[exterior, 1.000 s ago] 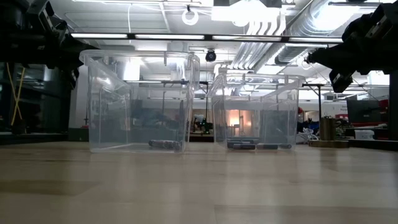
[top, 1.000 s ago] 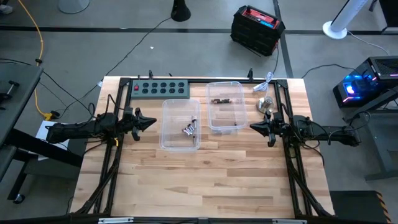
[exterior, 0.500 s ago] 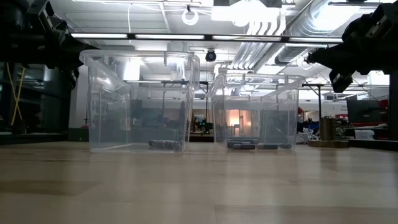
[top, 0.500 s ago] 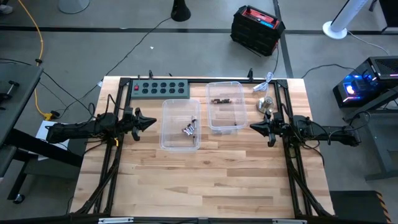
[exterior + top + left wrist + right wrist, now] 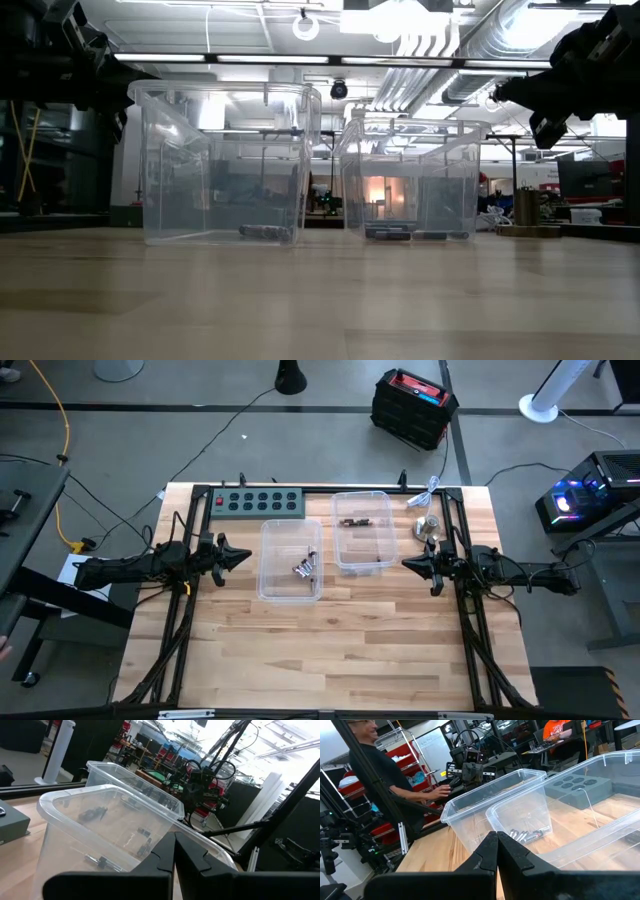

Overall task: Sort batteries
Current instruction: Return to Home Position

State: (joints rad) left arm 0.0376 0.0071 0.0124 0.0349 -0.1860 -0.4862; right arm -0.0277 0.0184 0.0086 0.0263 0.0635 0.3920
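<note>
Two clear plastic bins stand on the wooden table. The left bin holds silvery batteries. The right bin holds dark batteries near its far end and more near its near end. My left gripper is shut and empty, left of the left bin, above the table. My right gripper is shut and empty, right of the right bin. In the left wrist view the shut fingertips point at the bins; in the right wrist view the fingertips do too.
A grey power strip lies at the table's far edge. A round metal weight and a white cable lie at the far right. Black frame rails run along both table sides. People show in the room beyond, in the right wrist view.
</note>
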